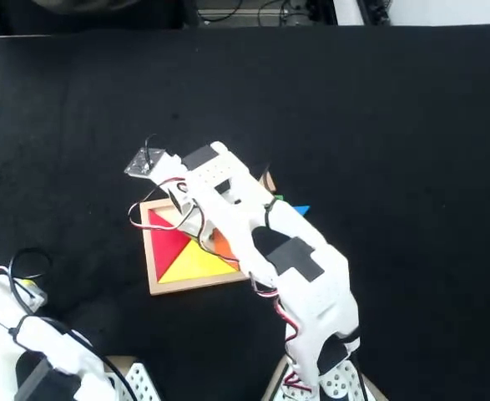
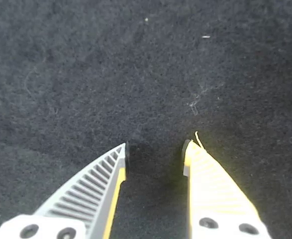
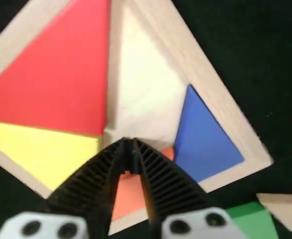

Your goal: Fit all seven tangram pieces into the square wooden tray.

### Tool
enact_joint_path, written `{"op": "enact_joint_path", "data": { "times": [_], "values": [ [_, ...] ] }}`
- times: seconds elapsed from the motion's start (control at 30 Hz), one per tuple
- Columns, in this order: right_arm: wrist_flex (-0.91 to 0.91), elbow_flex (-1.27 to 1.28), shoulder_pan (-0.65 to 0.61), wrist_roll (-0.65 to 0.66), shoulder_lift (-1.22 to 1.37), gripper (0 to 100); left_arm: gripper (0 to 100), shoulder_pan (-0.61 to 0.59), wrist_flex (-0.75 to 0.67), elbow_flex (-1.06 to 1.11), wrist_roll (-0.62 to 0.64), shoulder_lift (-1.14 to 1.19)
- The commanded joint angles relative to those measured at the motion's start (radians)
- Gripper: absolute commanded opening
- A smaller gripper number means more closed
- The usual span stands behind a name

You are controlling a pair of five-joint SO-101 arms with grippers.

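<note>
My right end effector (image 3: 132,144), pinched closed, should nudge the orange piece (image 3: 127,196) flat beside the blue piece (image 3: 200,139) in the tray (image 3: 220,99).

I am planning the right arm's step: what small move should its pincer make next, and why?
Probably lift the right pincer straight up. It is shut, empty, tips over the orange piece, which lies inside the tray beside the blue piece. The green piece waits outside the tray, so it seems the next one to fetch.
</note>
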Motion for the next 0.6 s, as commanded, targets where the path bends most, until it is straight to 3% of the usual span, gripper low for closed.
{"op": "enact_joint_path", "data": {
  "times": [0.0,0.23,0.43,0.57],
  "values": [
    [0.003,0.031,0.028,0.002,-0.028,1.1,20,0.01,-0.009,-0.007,0.0,-0.02],
    [0.052,0.031,0.061,-0.003,-0.297,1.1,20,0.01,-0.009,-0.007,0.0,-0.02],
    [0.025,0.048,0.331,-0.005,-0.564,1.1,20,0.01,-0.009,-0.007,0.0,-0.02],
    [-0.094,0.151,0.477,-0.006,-0.57,1.8,20,0.012,-0.009,-0.007,0.002,-0.02]
  ]
}}
